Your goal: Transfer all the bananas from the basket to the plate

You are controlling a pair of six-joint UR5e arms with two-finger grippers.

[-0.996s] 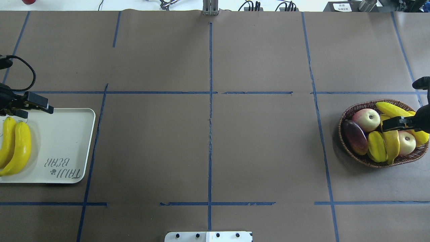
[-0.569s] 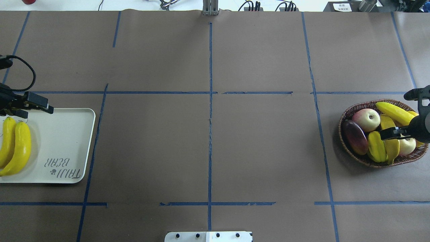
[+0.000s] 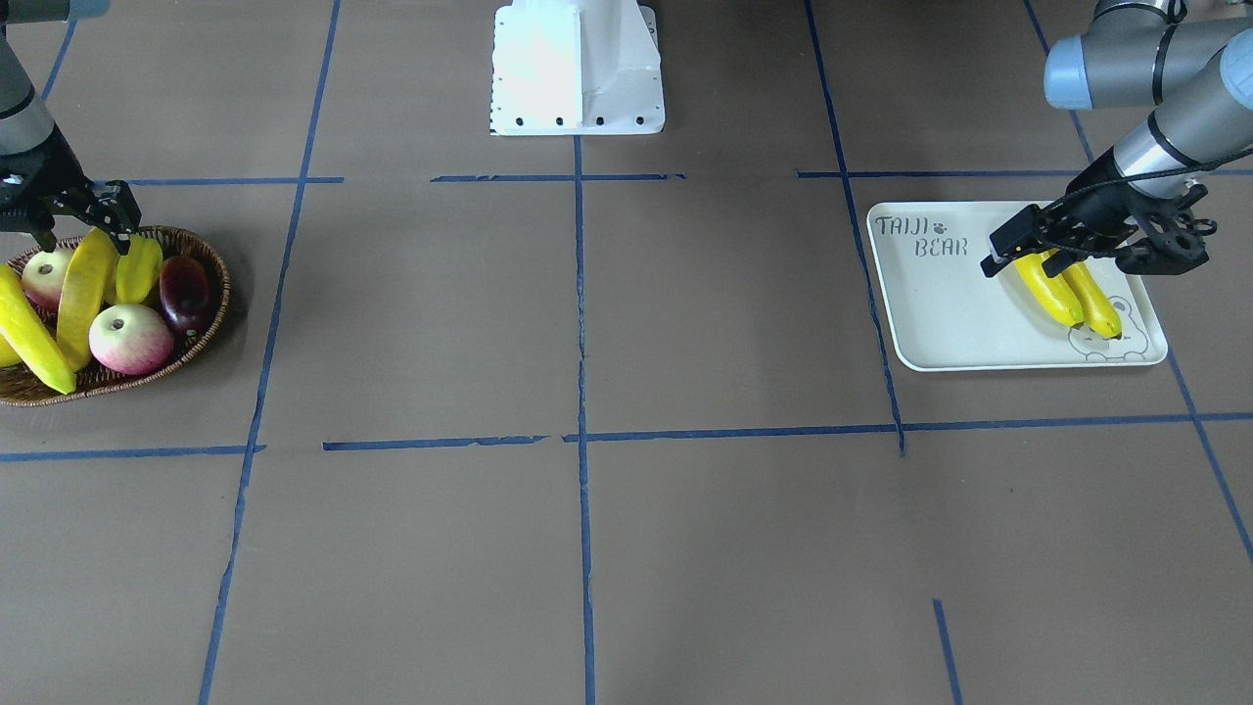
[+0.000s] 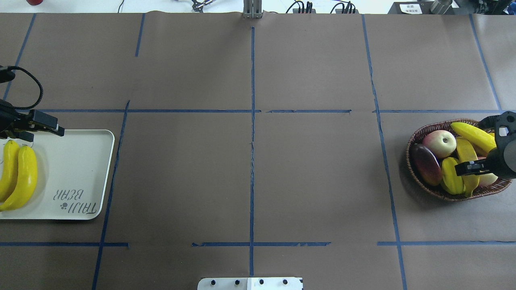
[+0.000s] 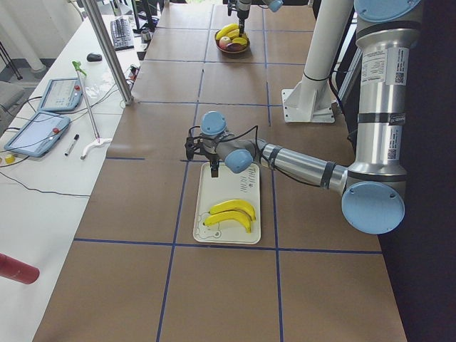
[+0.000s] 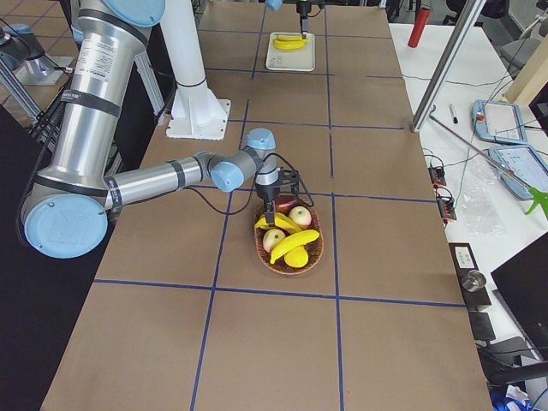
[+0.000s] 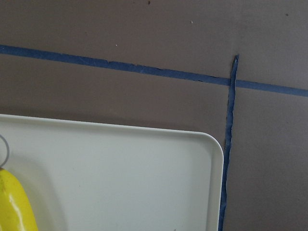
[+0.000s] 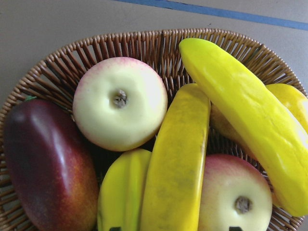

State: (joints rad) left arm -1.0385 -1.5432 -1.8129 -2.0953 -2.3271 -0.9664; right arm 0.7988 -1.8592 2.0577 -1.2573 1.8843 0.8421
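Exterior front-facing entry, task half done: plated bananas (image 3: 1062, 289), two, on the plate (image 3: 940, 323) just beside the left gripper (image 5: 214, 168), jaws wide open; in the basket (image 3: 217, 294), middle banana (image 3: 80, 294) between the parted jaws of the right gripper (image 3: 86, 238), outer banana (image 3: 34, 338) just outside them, both awaiting transfer.

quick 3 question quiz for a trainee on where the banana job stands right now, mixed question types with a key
1. Multiple choice: how many bananas lie on the plate? A one, B two, C four.
2. True or false: the right gripper is shut on a banana in the basket.
3. Fill in: ___ bananas are left in the basket.

Key: 1 B. 2 False: it is open over the basket. 3 Two.
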